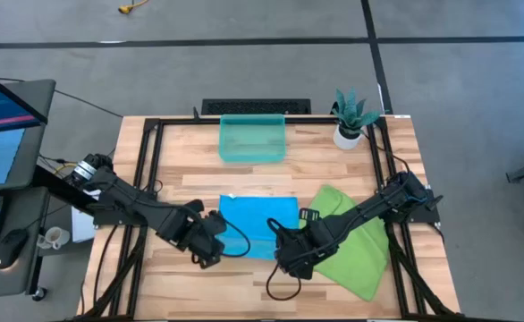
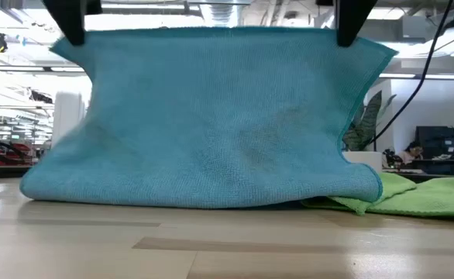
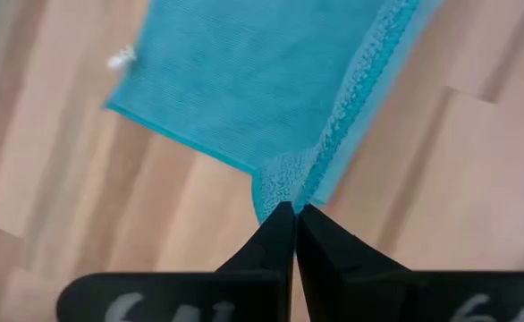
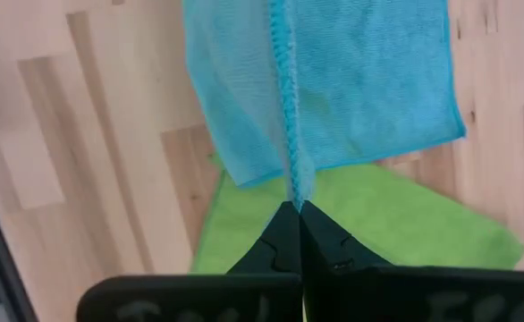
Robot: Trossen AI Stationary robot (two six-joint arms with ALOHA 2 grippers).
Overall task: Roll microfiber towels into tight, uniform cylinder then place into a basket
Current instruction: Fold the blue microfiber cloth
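both jaws pinched on blue towel [image 1: 257, 217] corners | wood-plank table [image 1: 351, 170] | open hall behind, possibly an office

1. No complete word, brand, number or sign can be read anywhere.
2. Pale characters stand on the dark body of the left gripper [image 3: 294, 213] and the right gripper [image 4: 298, 207], cut off at the picture's edge and not legible.
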